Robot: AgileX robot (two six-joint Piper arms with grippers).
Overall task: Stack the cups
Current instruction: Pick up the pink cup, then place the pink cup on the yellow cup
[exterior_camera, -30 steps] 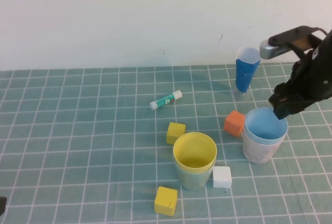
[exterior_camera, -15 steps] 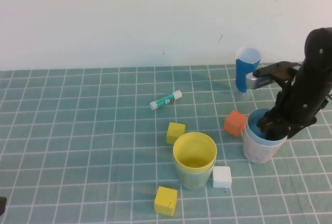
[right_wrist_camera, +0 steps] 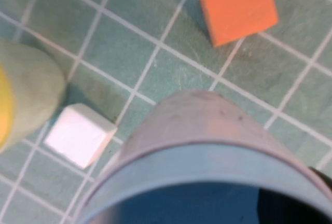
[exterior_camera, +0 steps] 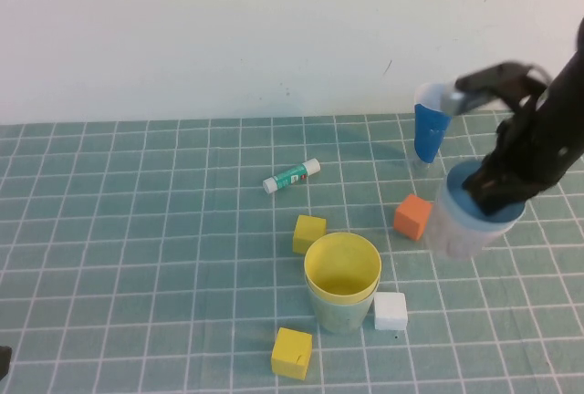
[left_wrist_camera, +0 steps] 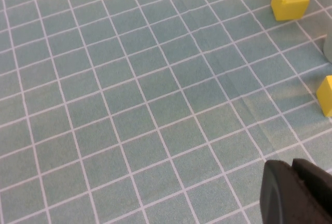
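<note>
The yellow cup [exterior_camera: 342, 264] sits nested in the pale green cup [exterior_camera: 339, 314] at the table's middle front. The light blue cup [exterior_camera: 463, 185] is nested in the pink cup [exterior_camera: 456, 230] at the right. My right gripper [exterior_camera: 499, 195] is shut on this pair's far rim and holds it tilted, a little off the table. In the right wrist view the pink cup [right_wrist_camera: 202, 117] and blue rim [right_wrist_camera: 197, 164] fill the lower part of the frame, with my right gripper [right_wrist_camera: 303, 193] at the rim. My left gripper [left_wrist_camera: 291, 166] is shut and empty, high over bare table at the front left.
A tall dark-blue cone cup [exterior_camera: 429, 129] stands just behind the held cups. An orange cube [exterior_camera: 412, 216] lies left of them. A white cube [exterior_camera: 391, 310] and two yellow cubes [exterior_camera: 309, 233] [exterior_camera: 292, 352] ring the yellow cup. A glue stick [exterior_camera: 292, 175] lies farther back.
My right gripper dropped onto the blue cup's rim, closed on it, then raised the blue-and-pink pair, which now tilts and sits slightly higher and farther right.
</note>
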